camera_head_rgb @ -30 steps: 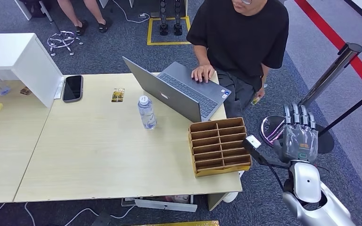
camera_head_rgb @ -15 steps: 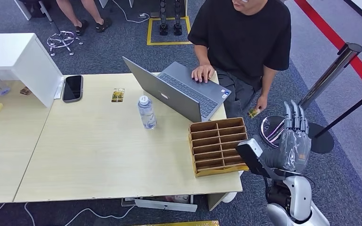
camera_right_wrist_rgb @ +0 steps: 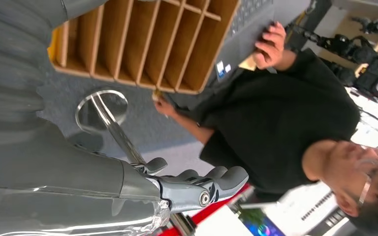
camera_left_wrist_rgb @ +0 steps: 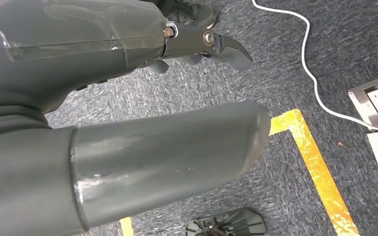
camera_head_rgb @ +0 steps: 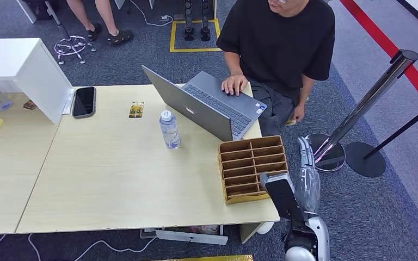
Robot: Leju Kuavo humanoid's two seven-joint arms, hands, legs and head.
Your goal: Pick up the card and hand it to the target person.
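So our right hand (camera_head_rgb: pixel 307 174) hangs off the table's (camera_head_rgb: pixel 114 179) right edge, just beside the wooden organizer (camera_head_rgb: pixel 253 168) at the near right corner, fingers straight and apart, holding nothing. The card (camera_head_rgb: pixel 291 122) sits in the person's hand (camera_head_rgb: pixel 297 114), low past the far right corner. Left hand (camera_left_wrist_rgb: pixel 128 98) over carpet, fingers loosely apart, empty.

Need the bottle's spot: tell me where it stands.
In the head view, the water bottle stands upright mid-table, just left of the open laptop.
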